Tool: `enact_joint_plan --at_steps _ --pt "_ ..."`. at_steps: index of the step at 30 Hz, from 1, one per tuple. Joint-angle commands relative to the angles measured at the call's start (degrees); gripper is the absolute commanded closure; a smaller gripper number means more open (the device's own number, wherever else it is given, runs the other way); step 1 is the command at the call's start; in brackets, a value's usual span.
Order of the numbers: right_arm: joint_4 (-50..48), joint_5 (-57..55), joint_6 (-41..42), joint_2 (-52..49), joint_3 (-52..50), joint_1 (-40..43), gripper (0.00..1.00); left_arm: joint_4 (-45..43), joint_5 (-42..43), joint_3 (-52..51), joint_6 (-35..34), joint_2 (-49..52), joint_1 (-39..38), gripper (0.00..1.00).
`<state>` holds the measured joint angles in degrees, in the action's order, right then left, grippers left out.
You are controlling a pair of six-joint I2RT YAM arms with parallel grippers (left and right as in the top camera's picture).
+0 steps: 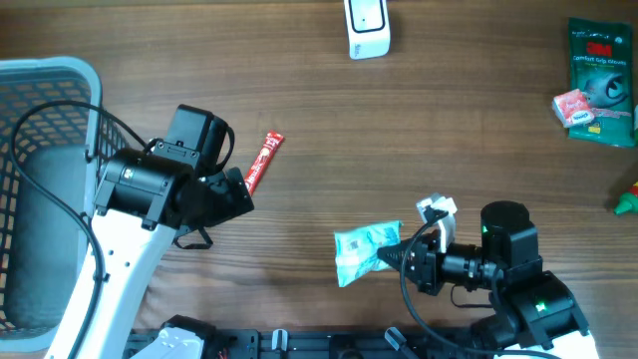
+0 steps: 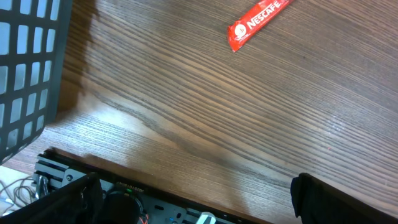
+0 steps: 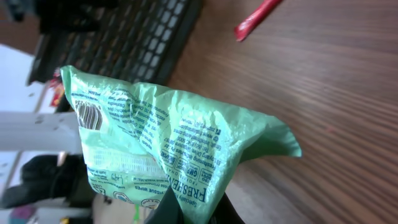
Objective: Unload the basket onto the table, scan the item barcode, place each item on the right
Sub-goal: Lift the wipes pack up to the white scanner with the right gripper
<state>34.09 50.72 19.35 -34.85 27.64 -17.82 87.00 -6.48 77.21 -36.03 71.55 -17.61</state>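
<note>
— What is the bench [image 1: 299, 120] looking like?

— Dark brown wood, long straight grain running across it, a soft glare showing in the left wrist view. A grey plastic lattice basket [image 1: 50, 75] is sitting at the left edge, cut off by the frame.

— And the item?

— One light-green packet [image 1: 364, 249] of thin, crinkled film is hanging near the front edge, right of the middle. The right gripper [image 1: 394, 257] is pinching one corner of it, jaws closed down tight on the film. In the right wrist view its barcode [image 3: 90, 115] is showing on the upper left face; the small print is staying unreadable.

— The other arm?

— The left gripper [image 1: 224, 189] is standing fully spread, holding nothing, just beside one flat red Nescafé stick [image 1: 264, 162].

— Anything more?

— One white scanner [image 1: 367, 28], boxy with rounded corners, is standing at the far edge, its top cropped. At the right edge one dark green pouch [image 1: 603, 80] is lying with one small red-and-white pack [image 1: 573, 107] overlapping it. A bright green scrap [image 1: 628, 202] is poking in there; I cannot tell what it is.
</note>
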Motion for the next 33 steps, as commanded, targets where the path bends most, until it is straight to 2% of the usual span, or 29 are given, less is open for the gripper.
enact_joint_plan --at_steps 1,4,8,12,17,21,23,27,31,33 --pt "0.92 5.97 -4.0 0.63 1.9 0.07 0.95 0.02 0.26 0.09 0.9 -0.42 0.2 0.0" --pt "2.64 5.27 -13.14 0.5 1.88 0.07 0.95 0.02 0.26 0.09 0.9 -0.42 0.2 0.0" --pt "-0.22 -8.09 -14.71 -0.2 1.88 0.07 0.95 0.02 0.26 0.11 0.9 -0.42 0.2 0.0" --pt "-10.93 -17.79 -13.73 -1.86 1.88 0.07 0.95 0.02 0.26 0.09 0.9 -0.42 0.2 0.0" --pt "-28.92 -37.99 -15.23 -7.02 1.88 0.07 0.95 0.02 0.26 0.09 0.9 -0.42 0.2 0.0" --pt "-45.68 -41.55 -28.5 -17.22 1.88 0.07 0.95 0.02 0.26 0.09 0.9 -0.42 0.2 0.0" --pt "-54.9 -47.3 -32.63 -23.69 1.9 0.07 0.95 0.02 0.26 0.09 0.9 -0.42 0.2 0.0" --pt "-72.65 -57.79 -46.77 -36.74 2.38 0.07 0.95 0.02 0.26 0.11 0.9 -0.42 0.2 0.0" --pt "-90.9 -65.59 -59.12 -51.47 5.92 0.07 0.95 0.02 0.26 0.09 0.9 -0.42 0.2 0.0" --pt "-94.99 -65.77 -65.13 -58.93 10.03 0.07 0.95 0.02 0.26 0.09 0.9 -0.42 0.2 0.0"
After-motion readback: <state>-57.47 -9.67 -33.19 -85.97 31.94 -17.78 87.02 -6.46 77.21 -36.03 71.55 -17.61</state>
